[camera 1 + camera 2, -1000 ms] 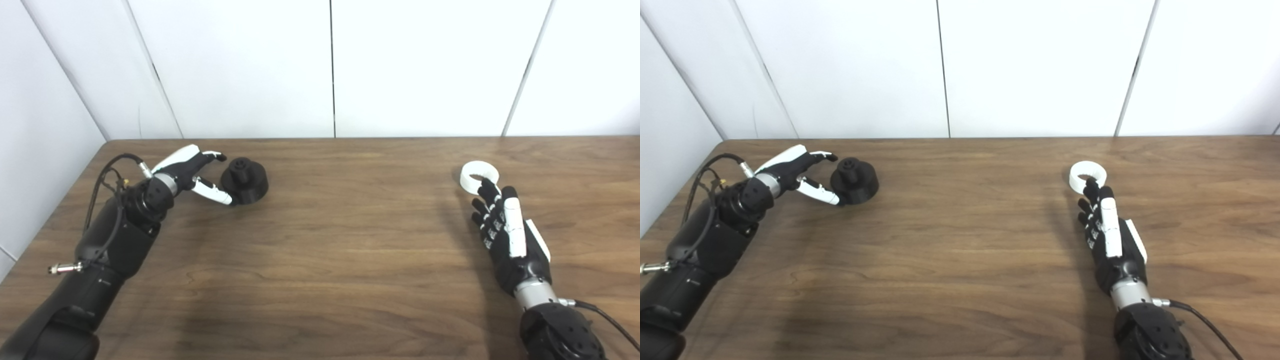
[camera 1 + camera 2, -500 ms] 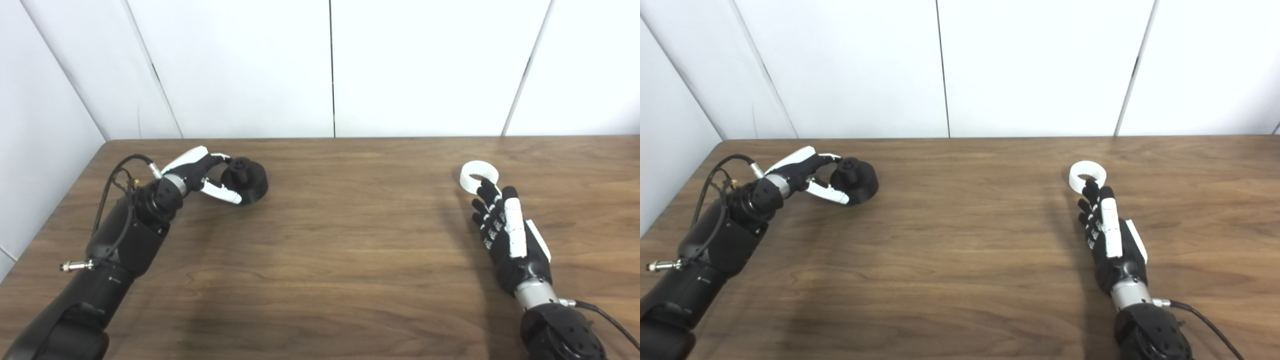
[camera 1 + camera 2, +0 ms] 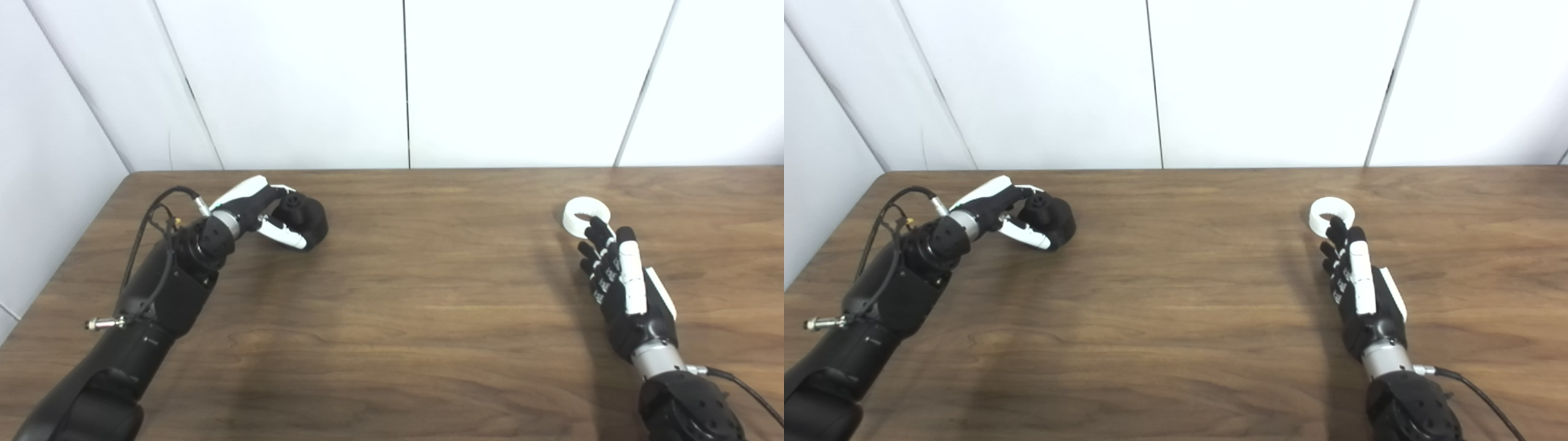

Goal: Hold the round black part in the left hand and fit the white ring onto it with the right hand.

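Note:
The round black part (image 3: 308,214) sits on the table at the far left, its knob pointing up. My left hand (image 3: 263,208) is open and straddles it, fingers (image 3: 277,191) over the top beside the knob and the thumb along its near side. I cannot tell whether they press on it. The white ring (image 3: 587,214) lies flat on the table at the right. My right hand (image 3: 618,275) is open just in front of the ring, palm facing left and fingers stretched out. Its fingertips (image 3: 593,228) reach the ring's near rim, and the ring is not held.
The wooden table (image 3: 416,294) ends at a white panelled wall (image 3: 404,79) at the back and on the left side. A cable (image 3: 153,208) loops off my left wrist. Nothing else lies on the table.
My left hand has slid forward to the right, from beside the black part to around it, with a slightly narrower finger spread. The part has shifted slightly. The right hand and ring have hardly moved.

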Motion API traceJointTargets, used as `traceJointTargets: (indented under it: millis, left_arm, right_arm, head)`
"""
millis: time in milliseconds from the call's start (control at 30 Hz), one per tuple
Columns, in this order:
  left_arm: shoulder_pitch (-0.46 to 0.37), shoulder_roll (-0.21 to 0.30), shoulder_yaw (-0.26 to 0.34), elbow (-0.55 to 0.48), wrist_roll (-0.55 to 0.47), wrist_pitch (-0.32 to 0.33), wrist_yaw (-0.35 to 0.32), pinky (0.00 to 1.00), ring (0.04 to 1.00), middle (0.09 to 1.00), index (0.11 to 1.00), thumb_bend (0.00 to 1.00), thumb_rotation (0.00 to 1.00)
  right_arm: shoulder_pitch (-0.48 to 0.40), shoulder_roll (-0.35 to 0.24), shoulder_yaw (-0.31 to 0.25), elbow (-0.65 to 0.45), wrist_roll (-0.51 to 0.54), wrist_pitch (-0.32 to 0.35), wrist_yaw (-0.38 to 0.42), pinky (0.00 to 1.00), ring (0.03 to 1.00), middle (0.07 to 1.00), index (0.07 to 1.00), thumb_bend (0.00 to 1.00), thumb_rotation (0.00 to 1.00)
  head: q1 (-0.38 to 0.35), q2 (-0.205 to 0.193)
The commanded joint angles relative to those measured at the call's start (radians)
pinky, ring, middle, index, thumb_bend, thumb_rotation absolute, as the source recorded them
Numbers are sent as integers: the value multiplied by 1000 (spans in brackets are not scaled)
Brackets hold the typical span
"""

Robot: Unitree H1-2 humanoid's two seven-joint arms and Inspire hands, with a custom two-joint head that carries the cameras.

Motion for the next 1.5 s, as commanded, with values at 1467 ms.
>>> traceJointTargets:
  millis: [1467]
  left_arm:
    - [15,-2,3,-153,-9,-37,-15,951,1000,952,678,922,187]
  right_arm:
    - [-35,-13,12,-56,0,20,10,1000,971,967,956,590,1000]
  head:
    - [-2,18]
